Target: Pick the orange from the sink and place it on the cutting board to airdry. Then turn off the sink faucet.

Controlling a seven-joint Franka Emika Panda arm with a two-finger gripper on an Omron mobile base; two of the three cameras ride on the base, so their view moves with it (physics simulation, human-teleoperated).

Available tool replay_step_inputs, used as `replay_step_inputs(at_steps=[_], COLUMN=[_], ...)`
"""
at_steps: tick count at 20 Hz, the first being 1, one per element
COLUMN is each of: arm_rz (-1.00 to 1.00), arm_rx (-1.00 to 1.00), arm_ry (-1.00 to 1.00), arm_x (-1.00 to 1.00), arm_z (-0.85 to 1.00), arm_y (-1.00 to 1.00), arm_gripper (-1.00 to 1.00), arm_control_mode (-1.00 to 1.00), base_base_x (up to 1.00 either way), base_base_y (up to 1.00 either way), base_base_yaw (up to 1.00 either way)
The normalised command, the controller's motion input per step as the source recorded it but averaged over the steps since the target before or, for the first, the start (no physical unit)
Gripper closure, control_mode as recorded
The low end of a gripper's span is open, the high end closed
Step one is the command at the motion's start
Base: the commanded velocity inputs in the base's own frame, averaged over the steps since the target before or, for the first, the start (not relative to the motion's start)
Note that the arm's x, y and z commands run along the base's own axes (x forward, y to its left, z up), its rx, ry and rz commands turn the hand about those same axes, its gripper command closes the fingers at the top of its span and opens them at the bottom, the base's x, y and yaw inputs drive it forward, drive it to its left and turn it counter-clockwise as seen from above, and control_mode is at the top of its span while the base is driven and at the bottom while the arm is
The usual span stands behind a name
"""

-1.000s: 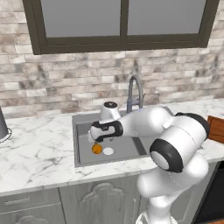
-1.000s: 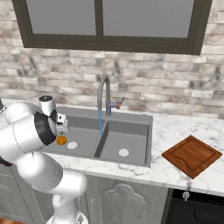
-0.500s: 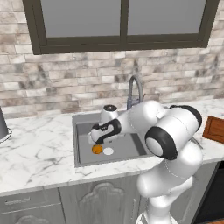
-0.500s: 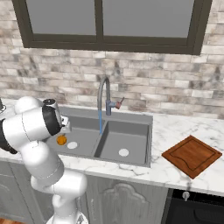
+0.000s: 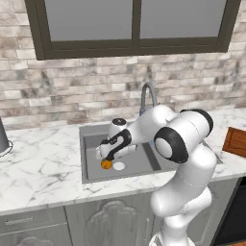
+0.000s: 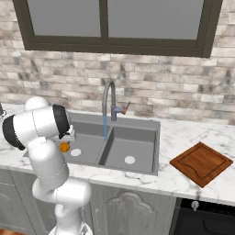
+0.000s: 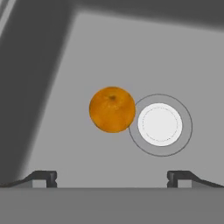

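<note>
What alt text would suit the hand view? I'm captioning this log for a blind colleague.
Looking down into a dark grey sink basin, an orange sits on the floor right beside the pale round drain, overlapping its outer ring. The open gripper hangs above, with its two dark fingertips at the bottom edge, spread wider than the fruit.

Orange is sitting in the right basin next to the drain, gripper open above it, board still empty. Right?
One thing is off: the orange lies in the left basin of the sink, not the right, as the right base view shows. The rest holds: it sits beside that basin's drain, the gripper hovers over it with jaws apart in the hand view, and the cutting board is bare.
</note>
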Motion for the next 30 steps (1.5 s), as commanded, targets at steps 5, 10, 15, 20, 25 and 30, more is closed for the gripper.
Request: replay_step_inputs(at_steps=[5, 10, 15, 20, 25, 30], arm_rz=[0.00, 0.00, 0.00, 0.00, 0.00, 0.00], arm_rx=[0.00, 0.00, 0.00, 0.00, 0.00, 0.00], arm_ry=[0.00, 0.00, 0.00, 0.00, 0.00, 0.00], arm_x=[0.15, 0.19, 0.17, 0.22, 0.25, 0.17], arm_z=[-0.15, -0.18, -0.18, -0.18, -0.15, -0.14], arm_y=[0.07, 0.11, 0.06, 0.00, 0.02, 0.04], arm_gripper=[-1.00, -1.00, -1.00, -1.00, -1.00, -1.00], arm_control_mode=[-1.00, -1.00, -1.00, -1.00, -1.00, -1.00], base_base_x=[0.00, 0.00, 0.00, 0.00, 0.00, 0.00], base_base_y=[0.00, 0.00, 0.00, 0.00, 0.00, 0.00], base_base_yaw=[0.00, 0.00, 0.00, 0.00, 0.00, 0.00])
